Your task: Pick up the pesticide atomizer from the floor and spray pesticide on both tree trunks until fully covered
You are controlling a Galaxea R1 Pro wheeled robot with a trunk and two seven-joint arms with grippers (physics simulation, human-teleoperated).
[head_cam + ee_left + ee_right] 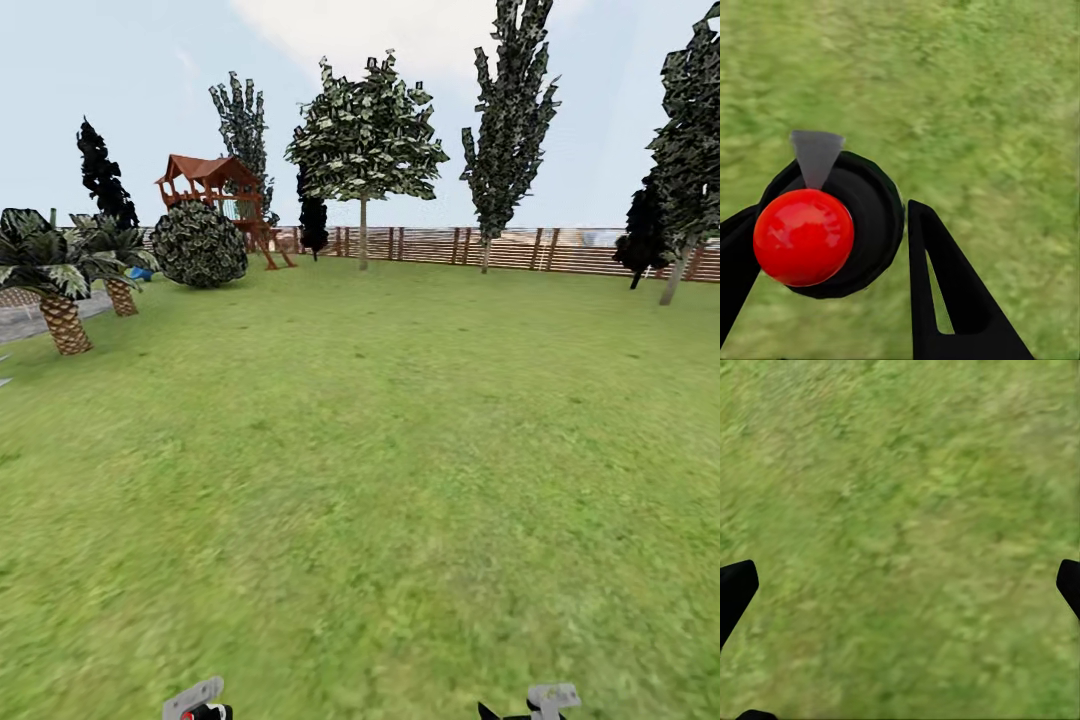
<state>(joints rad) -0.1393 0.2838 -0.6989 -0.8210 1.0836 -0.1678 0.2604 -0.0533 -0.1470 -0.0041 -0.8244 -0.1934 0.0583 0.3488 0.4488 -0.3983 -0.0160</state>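
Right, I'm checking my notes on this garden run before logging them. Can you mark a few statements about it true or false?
1. The left gripper has the pesticide atomizer, black with a red ball on it, between its fingers. True.
2. The right gripper is clamped on something. False: its fingertips are wide apart, with only grass between them.
3. A brown slat fence runs along the far edge of the lawn. True.
4. The palms stand at the right of the head view. False: they are at its left, near a round bush.
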